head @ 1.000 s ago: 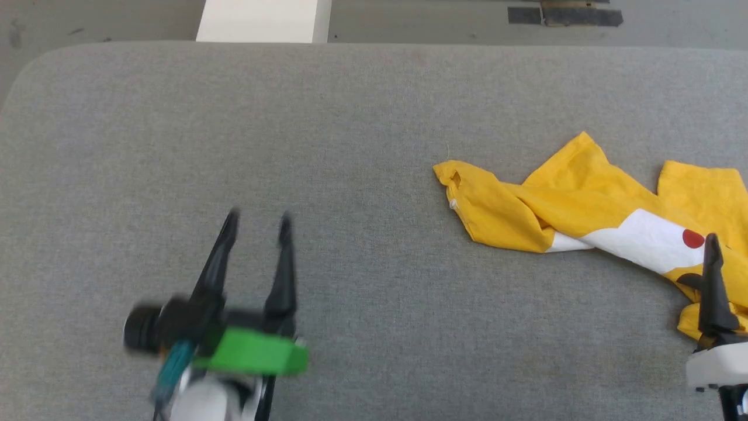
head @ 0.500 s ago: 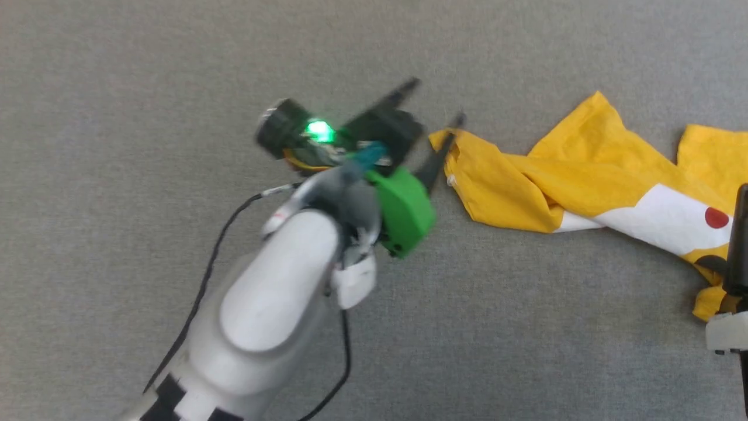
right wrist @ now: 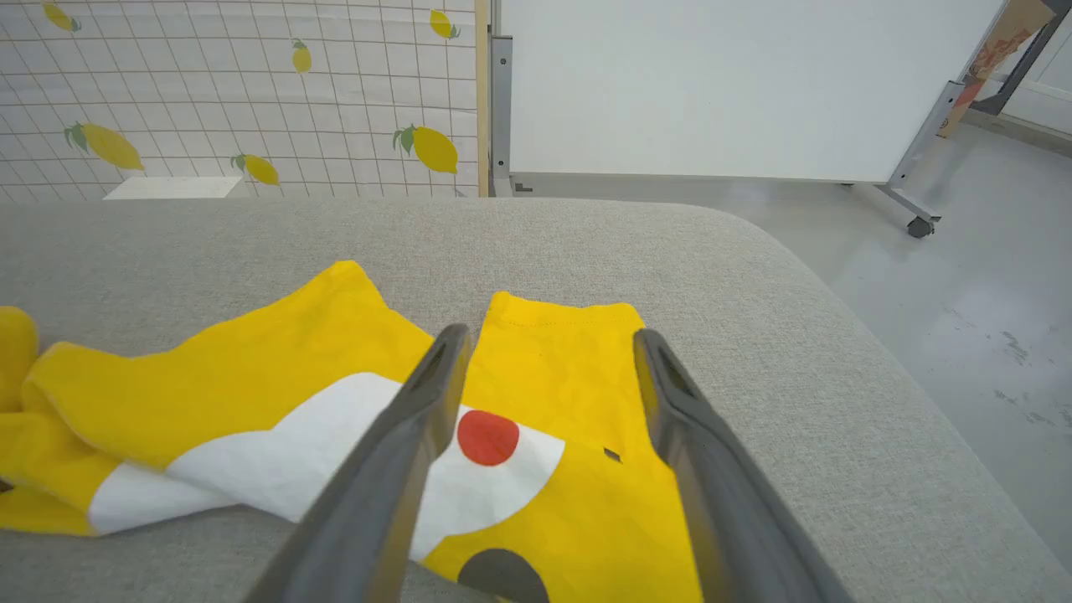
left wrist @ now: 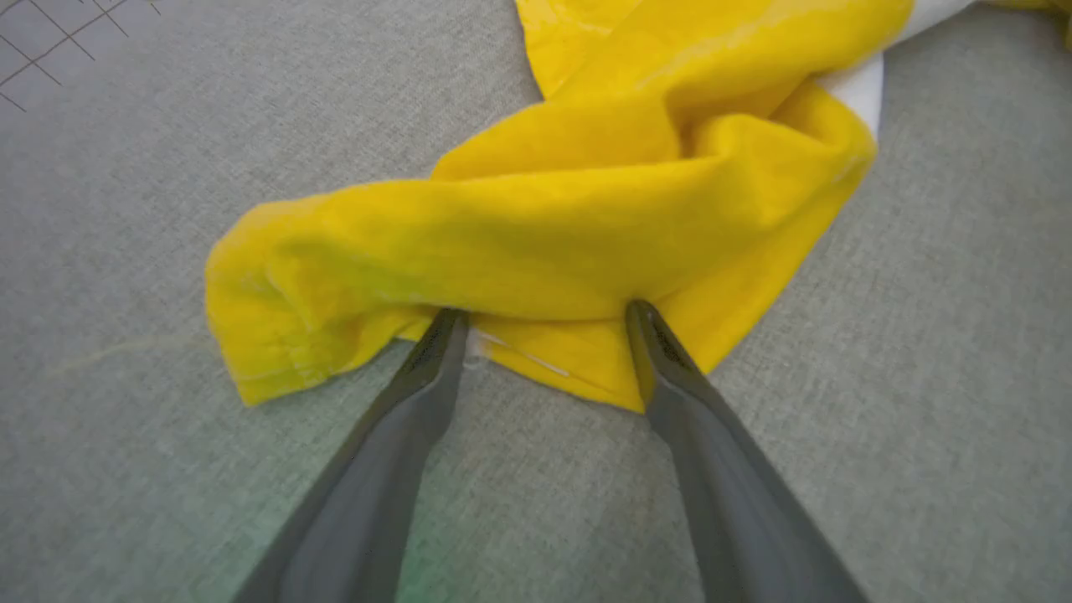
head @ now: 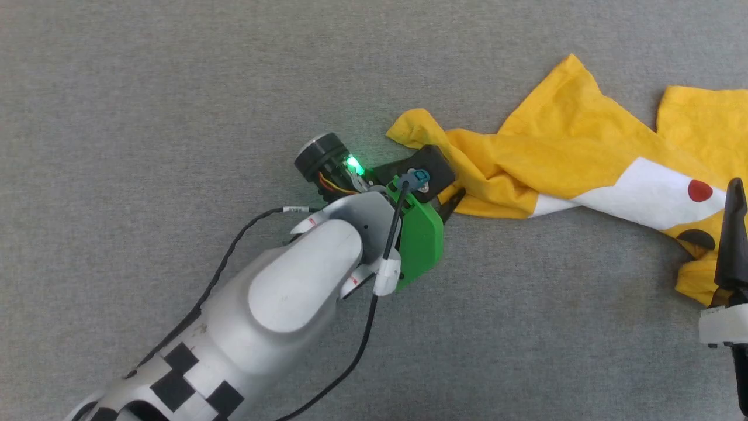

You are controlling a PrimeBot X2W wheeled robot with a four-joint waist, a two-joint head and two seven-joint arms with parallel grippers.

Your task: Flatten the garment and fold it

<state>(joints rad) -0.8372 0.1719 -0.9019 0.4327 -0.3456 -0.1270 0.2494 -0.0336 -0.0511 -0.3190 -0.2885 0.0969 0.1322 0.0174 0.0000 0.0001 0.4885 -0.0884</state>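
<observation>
The garment (head: 555, 152) is a bright yellow T-shirt with a white patch, a red dot (head: 699, 190) and a black dot. It lies crumpled on the grey padded table, stretching from the middle to the right edge of the head view. My left gripper (left wrist: 546, 318) stands open at the garment's bunched left end (left wrist: 586, 226); both fingertips (left wrist: 641, 318) touch the fold and a strip of hem lies between them. My right gripper (right wrist: 550, 337) is open, hovering over the shirt's right part, with the red dot (right wrist: 487, 437) between its fingers. In the head view the right gripper (head: 735, 193) shows edge-on.
The grey padded table (head: 175, 88) spreads wide to the left of the shirt. In the right wrist view its rounded right edge (right wrist: 837, 335) drops to a grey floor. Beyond the edge stand a wheeled white board (right wrist: 712, 84) and a tiled wall with lemon prints (right wrist: 234, 84).
My left arm has swung from the lower left up and right to the shirt's left end. The head camera has tipped down and closer. The right gripper keeps its place over the shirt.
</observation>
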